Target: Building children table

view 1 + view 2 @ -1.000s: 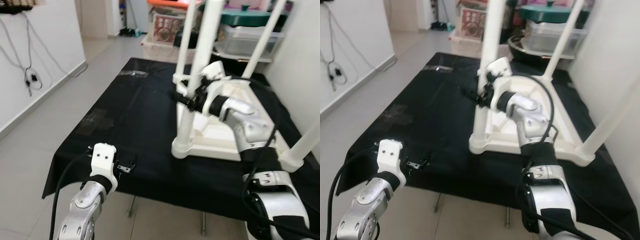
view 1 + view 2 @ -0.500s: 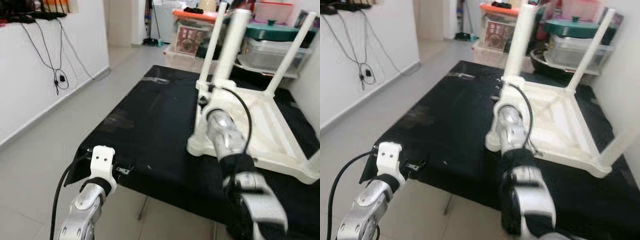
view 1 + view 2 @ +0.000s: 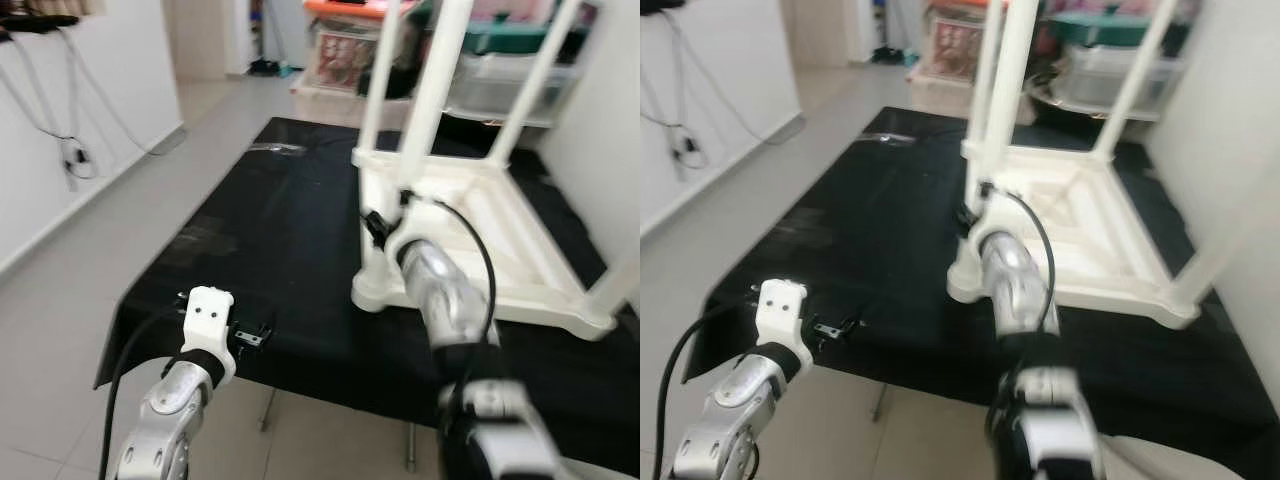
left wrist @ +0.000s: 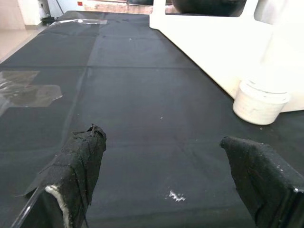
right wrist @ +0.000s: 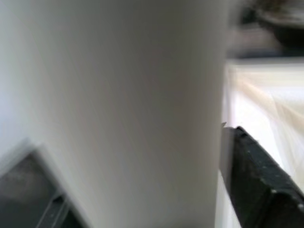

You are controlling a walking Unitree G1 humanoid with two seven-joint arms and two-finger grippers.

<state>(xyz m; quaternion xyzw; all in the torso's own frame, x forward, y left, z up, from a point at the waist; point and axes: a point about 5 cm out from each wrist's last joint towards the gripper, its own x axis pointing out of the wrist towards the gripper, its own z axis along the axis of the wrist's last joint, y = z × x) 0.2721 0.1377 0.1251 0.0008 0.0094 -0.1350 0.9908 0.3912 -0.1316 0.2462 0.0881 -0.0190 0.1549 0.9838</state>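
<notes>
Black cloth covers the worktop where the upturned white table rests. Right gripper clasps its near leg, seemingly seating it; firm twisting comes next. Left gripper hovers wide, empty.

You won't find any text, label, brand, number or sign here that can be read. The box with a patterned front on the floor past the tabletop carries some printing, but it is too blurred and small for you to make out a word. Nothing is written on the white children's table or on the white block above the left hand.
</notes>
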